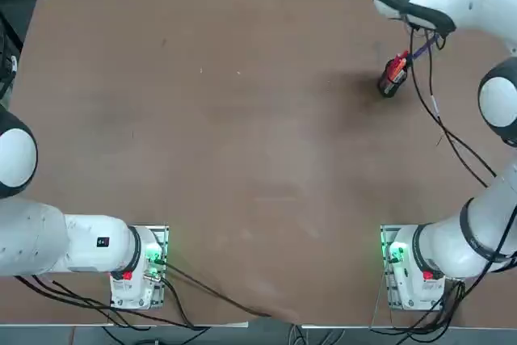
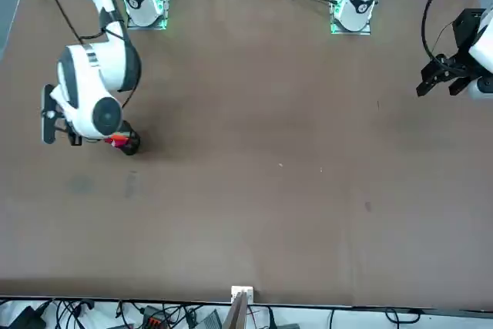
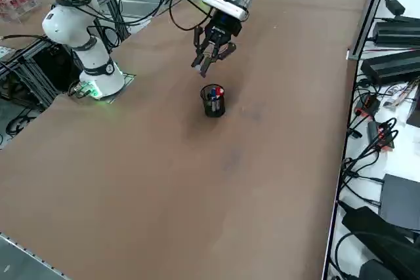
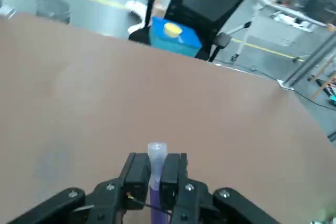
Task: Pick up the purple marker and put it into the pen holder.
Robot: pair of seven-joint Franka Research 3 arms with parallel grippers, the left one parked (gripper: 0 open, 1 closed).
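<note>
A brown table (image 1: 242,159) fills the scene, seen from overhead, from across, from the robot's right side and from the working arm's wrist. The right gripper (image 3: 209,59) hangs in the air above the table, just beside and higher than the pen holder (image 3: 213,101), not touching it. Its two dark fingers (image 4: 137,174) are pressed tight around the purple marker (image 4: 156,171), which stands between them with its paler tip poking out past the fingertips. In the overhead view a short length of the marker's purple shaft shows slanting between the arm's white wrist and the holder. The pen holder is a small black round cup standing upright on the table toward the far right part as the robot faces it; red and blue pens stick out of its mouth. In the view from across the table, the arm's bulky white wrist covers most of the cup, leaving only its dark base and a bit of red showing. The marker is clear of the cup, held aloft.
</note>
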